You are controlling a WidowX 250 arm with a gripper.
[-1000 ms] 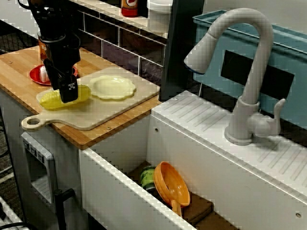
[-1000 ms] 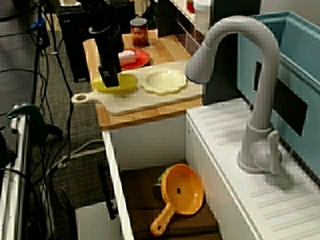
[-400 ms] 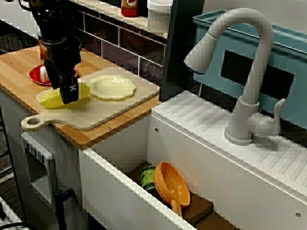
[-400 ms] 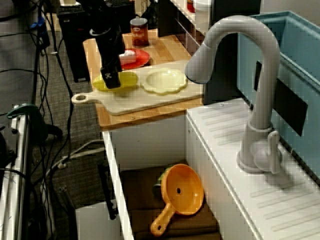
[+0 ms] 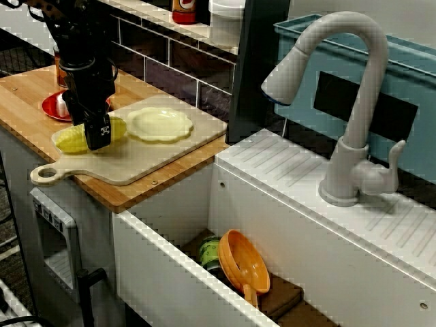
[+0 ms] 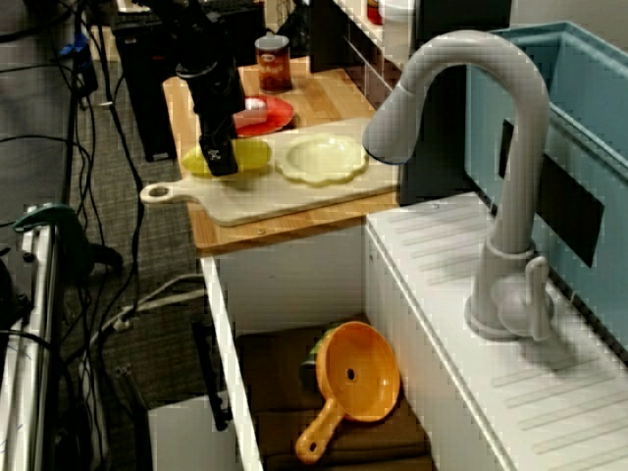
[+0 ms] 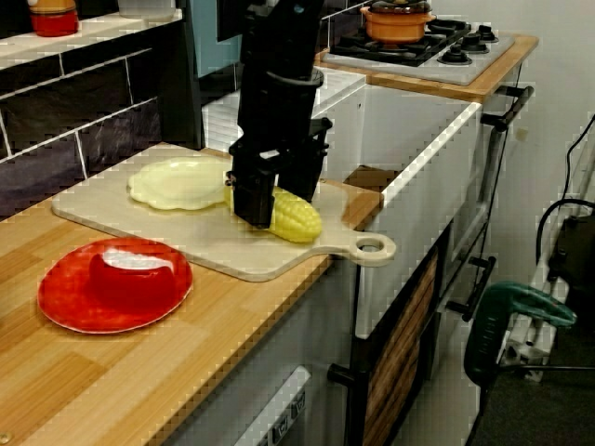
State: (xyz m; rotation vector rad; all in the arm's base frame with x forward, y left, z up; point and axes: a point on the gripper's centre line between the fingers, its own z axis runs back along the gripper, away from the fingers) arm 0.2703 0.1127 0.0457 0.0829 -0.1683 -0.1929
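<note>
From the counter's end we see the black gripper (image 7: 257, 206) clamped across the middle of a bumpy yellow corn cob (image 7: 296, 218). The sink-side view hides that grip behind one finger. The cob lies on a smooth, pale, paddle-shaped cutting board (image 7: 186, 240), just beside a scalloped cream plate (image 7: 175, 183), on the wooden surface (image 7: 112, 372).

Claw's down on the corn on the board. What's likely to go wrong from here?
1. The claw grips the corn, a rounded cob. It may twist or slip out and roll off the cutting board, whose handle end pokes past the edge of the counter.
2. The pale yellow plate lies right beside the corn, so a sideways move might nudge it.
</note>
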